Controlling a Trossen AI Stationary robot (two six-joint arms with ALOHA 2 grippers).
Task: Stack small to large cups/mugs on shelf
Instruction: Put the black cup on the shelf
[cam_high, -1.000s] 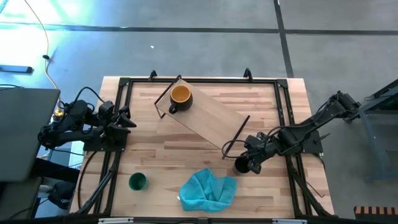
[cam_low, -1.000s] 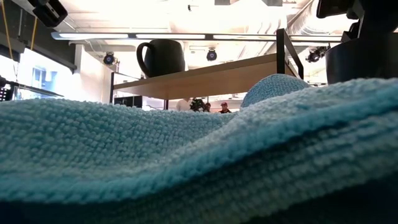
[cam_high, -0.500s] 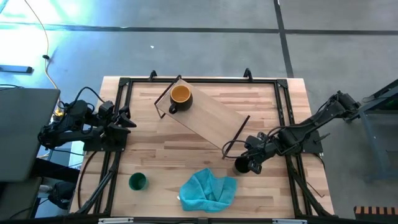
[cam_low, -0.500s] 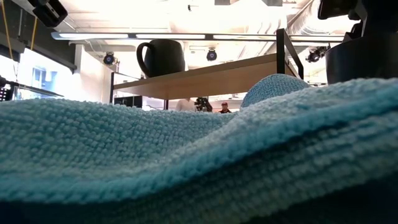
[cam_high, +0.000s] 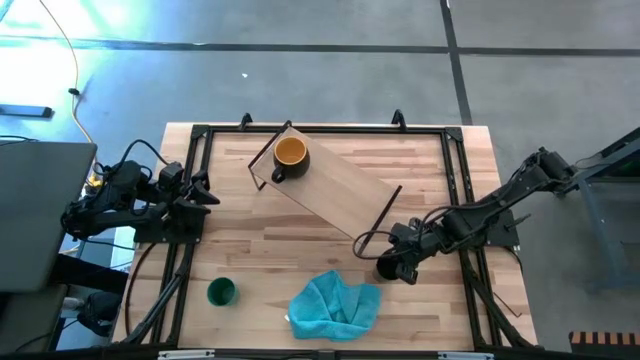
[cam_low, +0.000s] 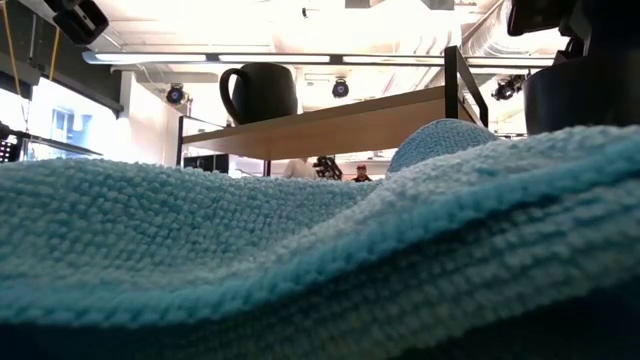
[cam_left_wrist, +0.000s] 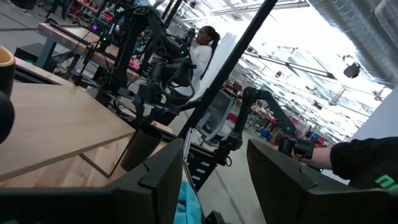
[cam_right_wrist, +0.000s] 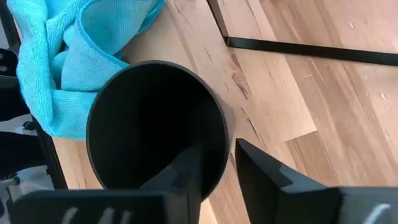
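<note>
The yellow-orange mug (cam_high: 290, 153) stands on the far-left end of the light wooden shelf (cam_high: 335, 188), which lies slantwise on the table. In the low view the mug (cam_low: 262, 92) shows dark on the shelf (cam_low: 340, 122). The green cup (cam_high: 221, 291) stands on the table at the near left. My right gripper (cam_high: 398, 258) is closing on the black cup (cam_high: 389, 268), just off the shelf's right leg. My left gripper (cam_left_wrist: 214, 171) is open and empty at the table's left edge (cam_high: 200, 190). My right gripper has one finger (cam_right_wrist: 186, 171) inside the black cup and one finger (cam_right_wrist: 264, 171) outside, with the cup's wall at the rim (cam_right_wrist: 225, 146) between them. The fingers come slanting down from the table's right side. The cup is upright, mouth up; whether its base rests on the table does not show.
A crumpled teal-blue cloth (cam_high: 335, 305) lies at the near edge, left of the black cup, and fills the low view (cam_low: 300, 260). Black rails (cam_high: 190, 150) frame the tabletop. Bare wood lies between the green cup and the shelf.
My right gripper has edged a little toward the table's near edge, closing on the black cup, which stays upright.
</note>
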